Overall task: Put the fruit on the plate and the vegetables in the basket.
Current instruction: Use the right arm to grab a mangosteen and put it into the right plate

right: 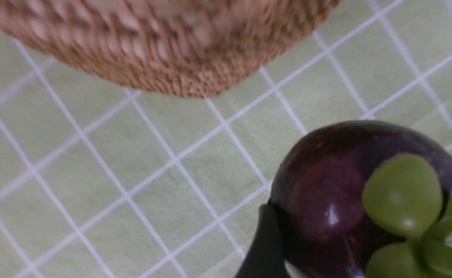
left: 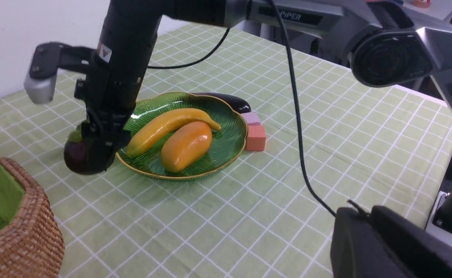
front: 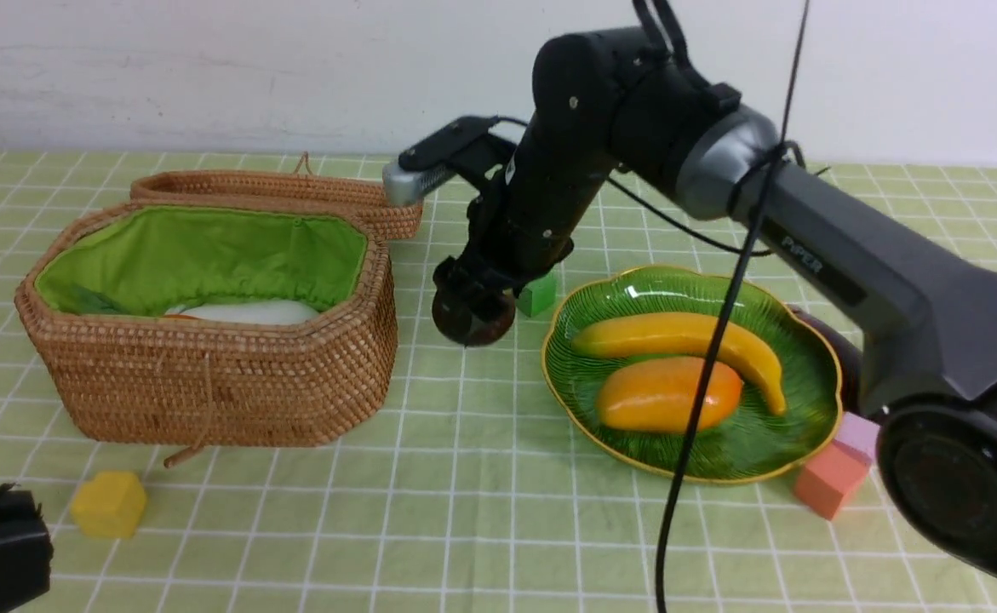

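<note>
- Dark-maroon and glossy, the mangosteen is over the middle of the tabletop, somewhat toward the far edge. It hangs clear of the tabletop.
- The right hand is closed about it from above, with one black finger pressed to its side and its green cap showing.
- Toward the right edge, the plate holds the banana and the mango side by side, with bare green glass at its near side.
- The step in hand looks to be carrying the last fruit to the plate. The next move calls for a lift clear of the gold rim, a short sweep rightward, and a release on bare glass rather than atop the other fruit.
- Just right of the plate the eggplant lies on the tabletop, so one vegetable is not yet put away.
- The basket stands open toward the left edge with the radish inside.
- The left hand sits at the near left corner; it is shut.
</note>
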Motion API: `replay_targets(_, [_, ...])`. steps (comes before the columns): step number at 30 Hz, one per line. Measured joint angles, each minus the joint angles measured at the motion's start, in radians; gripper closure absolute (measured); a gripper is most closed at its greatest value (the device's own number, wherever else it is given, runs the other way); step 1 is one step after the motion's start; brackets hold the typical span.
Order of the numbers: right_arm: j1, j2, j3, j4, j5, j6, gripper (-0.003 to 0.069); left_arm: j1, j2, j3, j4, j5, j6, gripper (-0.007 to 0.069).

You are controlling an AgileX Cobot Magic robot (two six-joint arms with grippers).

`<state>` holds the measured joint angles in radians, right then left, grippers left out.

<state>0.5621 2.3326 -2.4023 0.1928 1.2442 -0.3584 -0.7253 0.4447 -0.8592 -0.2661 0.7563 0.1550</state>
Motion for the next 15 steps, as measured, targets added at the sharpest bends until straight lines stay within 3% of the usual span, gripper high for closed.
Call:
replay_targets(4, [0.0, -0.112, 0.038, -0.023, 0.001, 0.118, 0.0092, 0.0, 0.0, 0.0, 0.003, 0.0, 0.0, 0.0585])
replay_targets(9, [-0.01, -0.326, 0.258, -0.16, 0.002, 0.191, 0.0092, 0.0, 0.0, 0.0, 0.003, 0.002, 0.003, 0.0585])
replay_targets(15, [-0.127, -0.523, 0.582, -0.206, 0.003, 0.274, 0.0092, 0.0, 0.008, 0.0, -0.047, 0.046, 0.077, 0.0585])
